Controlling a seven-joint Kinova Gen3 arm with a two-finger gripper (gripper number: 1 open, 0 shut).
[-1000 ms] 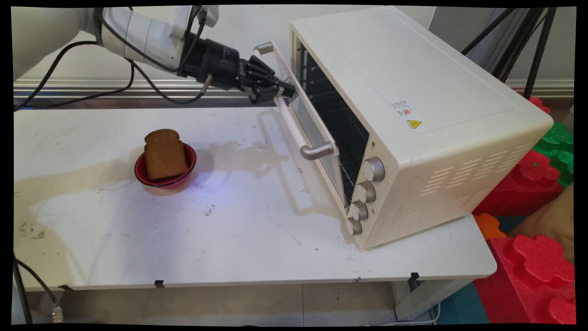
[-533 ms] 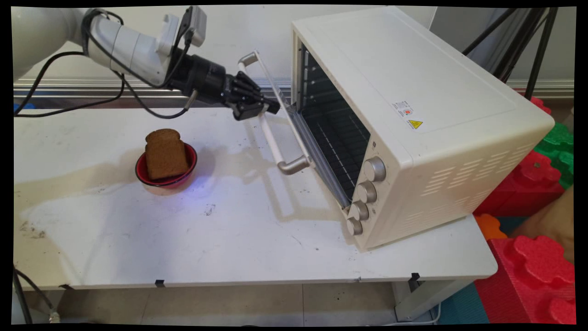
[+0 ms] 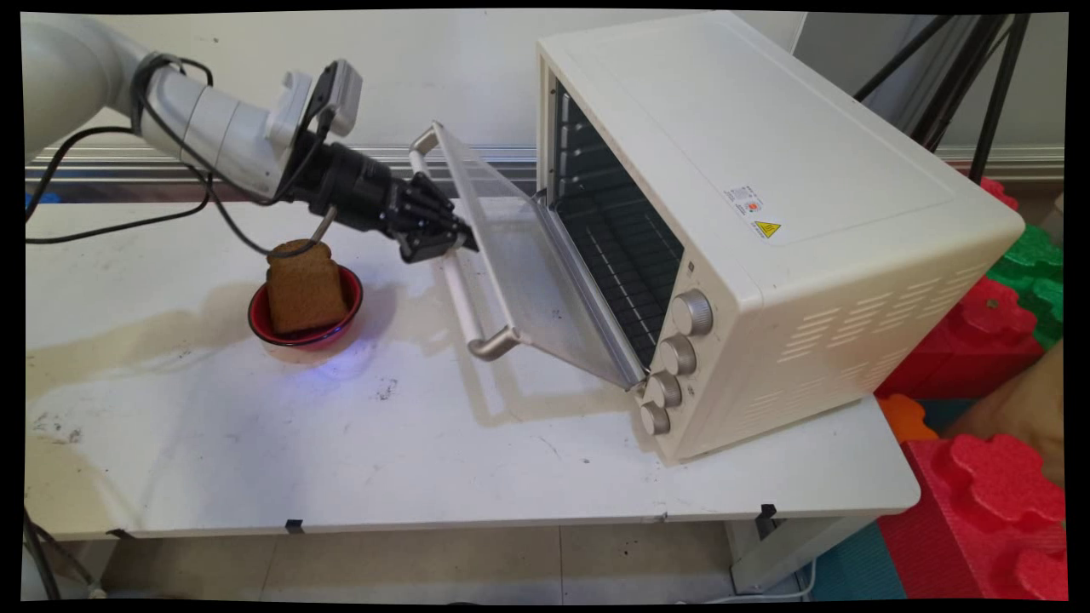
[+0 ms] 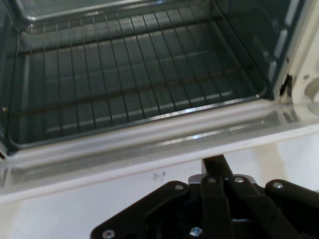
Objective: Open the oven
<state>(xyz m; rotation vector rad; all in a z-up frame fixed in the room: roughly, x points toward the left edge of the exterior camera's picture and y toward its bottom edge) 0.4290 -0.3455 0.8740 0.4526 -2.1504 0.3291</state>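
Oven door (image 3: 519, 272) lower, hand (image 3: 451, 243) on handle (image 3: 456, 285)

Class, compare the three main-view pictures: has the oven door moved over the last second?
Yes. The oven door has swung outward and down, away from the oven body, its handle now much nearer the table, with the gripper at it.

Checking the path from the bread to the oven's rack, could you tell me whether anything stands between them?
Yes: the oven door, half lowered, slopes between the bread and the rack, with the end effector at its handle.
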